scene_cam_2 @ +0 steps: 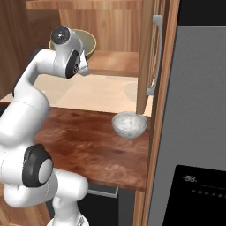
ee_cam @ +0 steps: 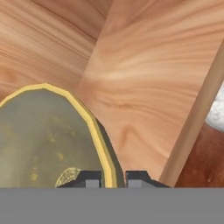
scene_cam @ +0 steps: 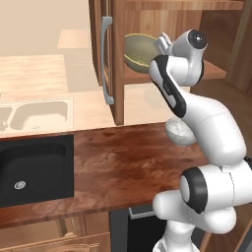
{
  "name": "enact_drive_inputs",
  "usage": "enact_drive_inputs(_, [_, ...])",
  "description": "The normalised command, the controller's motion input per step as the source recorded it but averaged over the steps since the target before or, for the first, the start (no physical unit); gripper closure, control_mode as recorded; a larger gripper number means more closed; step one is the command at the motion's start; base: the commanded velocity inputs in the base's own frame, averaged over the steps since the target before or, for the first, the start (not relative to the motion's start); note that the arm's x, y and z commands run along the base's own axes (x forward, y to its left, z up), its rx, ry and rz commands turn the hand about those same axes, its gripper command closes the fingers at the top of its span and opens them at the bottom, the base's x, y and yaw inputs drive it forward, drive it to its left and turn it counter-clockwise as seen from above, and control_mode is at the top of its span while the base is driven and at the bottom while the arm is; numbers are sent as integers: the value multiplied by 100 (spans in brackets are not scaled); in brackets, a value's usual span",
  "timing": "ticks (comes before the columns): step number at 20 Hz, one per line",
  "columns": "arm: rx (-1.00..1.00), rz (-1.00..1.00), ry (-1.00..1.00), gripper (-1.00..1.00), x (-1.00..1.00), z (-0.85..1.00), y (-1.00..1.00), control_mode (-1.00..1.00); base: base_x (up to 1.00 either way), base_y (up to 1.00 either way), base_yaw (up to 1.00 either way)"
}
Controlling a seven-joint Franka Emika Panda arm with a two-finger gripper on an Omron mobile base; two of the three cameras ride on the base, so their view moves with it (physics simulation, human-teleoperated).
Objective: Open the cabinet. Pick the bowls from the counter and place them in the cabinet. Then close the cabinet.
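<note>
Hand (ee_cam: 110, 177) pinches the rim of one olive bowl (scene_cam: 139, 51), tilted inside the open cabinet (scene_cam: 117, 59) above its shelf; one white bowl (scene_cam_2: 129, 125) sits on the bench (scene_cam: 123, 162).

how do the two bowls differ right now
The olive bowl is dull yellow-green; the white bowl is glossy pale grey. The olive bowl is tilted on edge, up inside the open cabinet, its rim pinched in the claw; the white bowl sits upright and free on the counter. Both are round but the olive one looks larger.
</note>
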Motion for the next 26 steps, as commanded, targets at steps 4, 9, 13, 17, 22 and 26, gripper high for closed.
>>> enact_drive_inputs(4, [-2, 0, 2, 100, 0, -1, 0, -100, 0, 0, 0])
enact_drive_inputs(9, [0, 0, 0, 100, 0, -20, 0, -100, 0, 0, 0])
enact_drive_inputs(13, [0, 0, -2, 100, 5, -34, 0, -100, 0, 0, 0])
enact_drive_inputs(17, [0, 0, -2, -100, 26, -31, 22, -100, 0, 0, 0])
enact_drive_inputs(22, [0, 0, -4, -100, 6, 38, 25, -100, 0, 0, 0])
enact_drive_inputs(26, [0, 0, -14, -100, -10, 83, 27, -100, 0, 0, 0])
